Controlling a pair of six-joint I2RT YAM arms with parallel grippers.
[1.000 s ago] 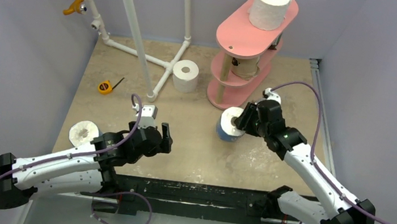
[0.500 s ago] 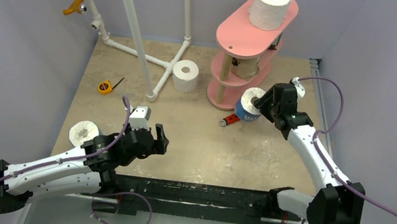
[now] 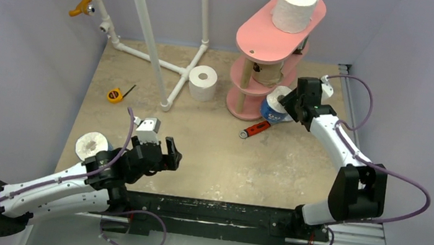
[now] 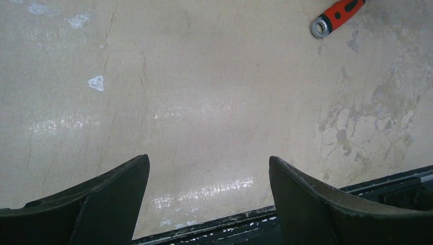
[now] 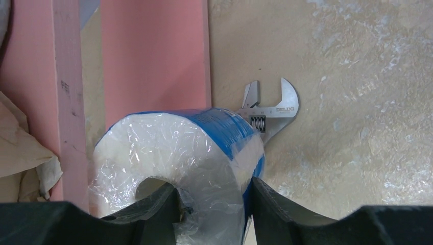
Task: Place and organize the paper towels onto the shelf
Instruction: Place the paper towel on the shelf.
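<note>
Top external view, from the left: a loose white paper towel roll (image 3: 92, 144) stands on the table just beside the left arm. The left gripper (image 3: 173, 153) hangs wide open over bare tabletop with nothing between its fingers. A second white roll (image 3: 203, 82) stands by the white pipe frame (image 3: 150, 33), nearer the left arm than the right. Next comes the tall pink three-board shelf (image 3: 274, 39), with a white roll (image 3: 295, 7) on its top board and a tan one (image 3: 268, 72) on the middle board. At the shelf's lower right edge, the right gripper (image 3: 287, 103) is part-closed on the blue-wrapped roll (image 3: 274, 106), apparently one finger inside the core and one outside. The roll is held off the table, tilted, its core axis running back along the fingers. The shelf lies directly left of it, so the placement probably turns on a short push leftward onto a lower board.
</note>
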